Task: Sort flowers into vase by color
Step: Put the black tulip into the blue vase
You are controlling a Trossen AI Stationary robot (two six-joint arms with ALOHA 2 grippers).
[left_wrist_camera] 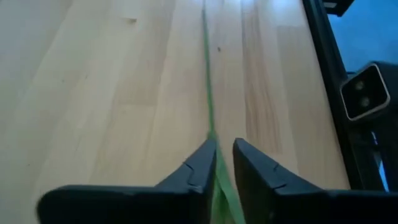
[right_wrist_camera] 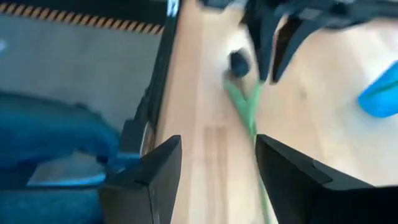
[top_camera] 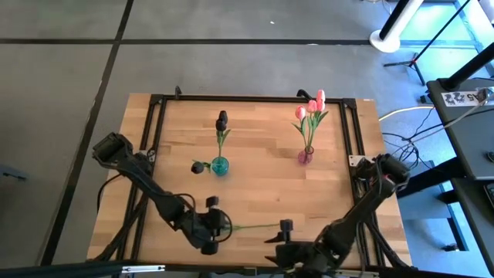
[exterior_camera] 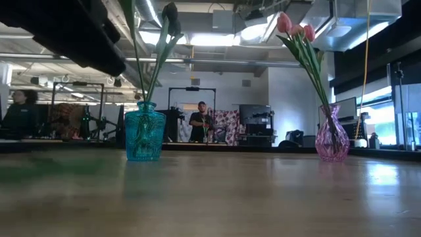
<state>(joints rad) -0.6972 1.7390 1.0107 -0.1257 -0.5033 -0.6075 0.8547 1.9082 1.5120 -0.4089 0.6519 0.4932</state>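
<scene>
A black tulip lies flat on the table near its near edge, its green stem (top_camera: 255, 227) running between my two grippers. Its black head (right_wrist_camera: 238, 62) sits beside my left gripper (left_wrist_camera: 222, 152), which is nearly shut above the stem. My right gripper (right_wrist_camera: 217, 155) is open, and its fingers stand on either side of the stem's other end without touching it. A blue vase (top_camera: 220, 166) holds black tulips (top_camera: 222, 120), one of them drooping low (top_camera: 198, 166). A pink vase (top_camera: 306, 157) holds pink tulips (top_camera: 312, 106). My left gripper hovers over the black tulip's stem and leaf (left_wrist_camera: 217, 177), close to the head end. The fingers (left_wrist_camera: 202, 165) come slanting down from the table's left and stay above the stem. From beneath the fingers the stem runs on flat along the wood.
Black rails frame the table top (top_camera: 349, 139). The two vases stand mid-table, apart from each other, with bare wood (top_camera: 262, 193) between them and the grippers. In the low view people (exterior_camera: 199, 122) stand in the room behind the table.
</scene>
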